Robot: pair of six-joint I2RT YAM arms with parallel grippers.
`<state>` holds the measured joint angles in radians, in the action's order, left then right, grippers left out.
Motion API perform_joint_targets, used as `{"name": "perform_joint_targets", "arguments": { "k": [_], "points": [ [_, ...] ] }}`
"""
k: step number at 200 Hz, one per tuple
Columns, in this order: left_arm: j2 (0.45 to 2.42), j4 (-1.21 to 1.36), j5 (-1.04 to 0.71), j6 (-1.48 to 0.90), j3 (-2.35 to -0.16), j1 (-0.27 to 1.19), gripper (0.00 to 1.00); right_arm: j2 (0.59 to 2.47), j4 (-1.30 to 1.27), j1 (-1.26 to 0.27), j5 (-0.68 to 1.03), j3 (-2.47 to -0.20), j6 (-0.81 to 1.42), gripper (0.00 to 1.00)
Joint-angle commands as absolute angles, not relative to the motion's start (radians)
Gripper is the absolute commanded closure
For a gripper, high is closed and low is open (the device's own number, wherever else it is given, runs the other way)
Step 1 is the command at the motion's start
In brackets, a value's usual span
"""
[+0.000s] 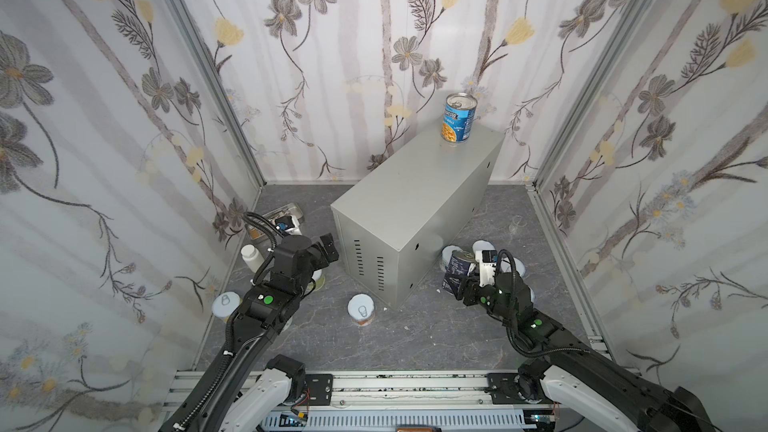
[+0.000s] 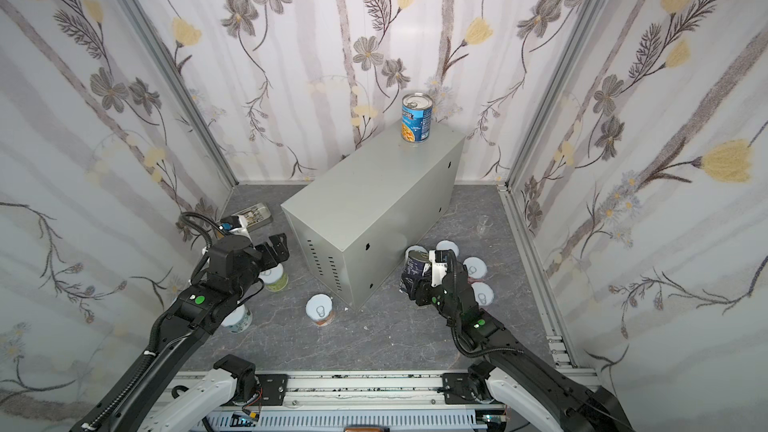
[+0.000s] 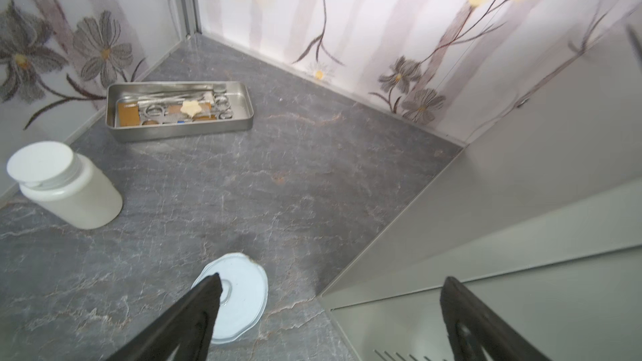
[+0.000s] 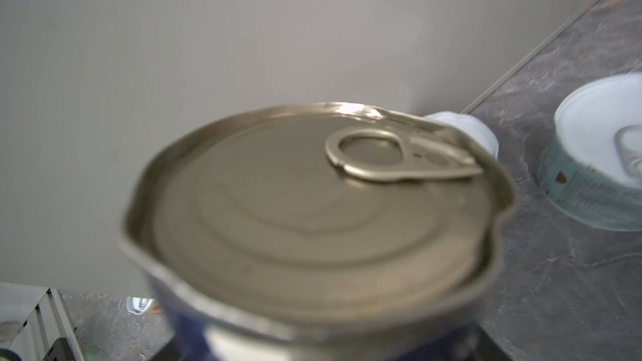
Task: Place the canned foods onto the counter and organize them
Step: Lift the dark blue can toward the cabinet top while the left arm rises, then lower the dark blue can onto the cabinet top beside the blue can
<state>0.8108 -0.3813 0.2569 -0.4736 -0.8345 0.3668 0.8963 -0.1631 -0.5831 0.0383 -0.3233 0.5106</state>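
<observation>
Black-fingered, the right claw is clenched low on the body of the navy tin, lower right of centre in both top views. The tin appears to lean a little, near the side wall of the grey metal box. I cannot tell whether its base is off the table. In the right wrist view the tin's pull-tab lid fills the frame, its rim wavy and dented. Short cans crowd just behind the claw. The left claw is released, fingers spread wide, above another short can by the box's vented end.

The step in hand looks like carrying the navy tin up onto the box. Done well, that means rising straight first, clear of the neighbouring cans and the wall. The tin should be righted before it crosses the top edge, then set flat near the blue tin, which stands upright at the far end of the box top, leaving a gap so as not to knock it.

The blue tin's label carries white capitals, partly turned away, that read as "Progresso". The navy tin's pale print is too small to read, and the print on a short can at the frame's right edge is blurred.
</observation>
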Motion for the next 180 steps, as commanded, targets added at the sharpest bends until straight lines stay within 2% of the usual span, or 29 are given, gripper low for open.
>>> {"name": "perform_joint_targets", "arguments": {
  "k": [1,25,66,130,180],
  "points": [
    [0.807,-0.393,0.247,-0.447,-0.902,0.365,0.0,0.804,-0.059,-0.583,-0.024,-0.408,0.452,0.54],
    [0.82,-0.415,0.245,-0.421,-0.98,0.366,0.0,0.783,0.072,-0.583,-0.036,-0.541,0.406,0.57],
    [0.874,-0.43,0.219,-0.381,-1.111,0.365,0.0,0.882,0.228,-0.58,-0.045,-0.837,0.348,0.57],
    [1.022,-0.433,0.158,-0.348,-1.316,0.365,0.0,1.156,0.38,-0.54,-0.171,-1.326,0.186,0.57],
    [1.137,-0.418,0.166,-0.314,-1.432,0.365,0.0,1.411,0.398,-0.388,-0.075,-1.622,0.157,0.58]
  ]
}}
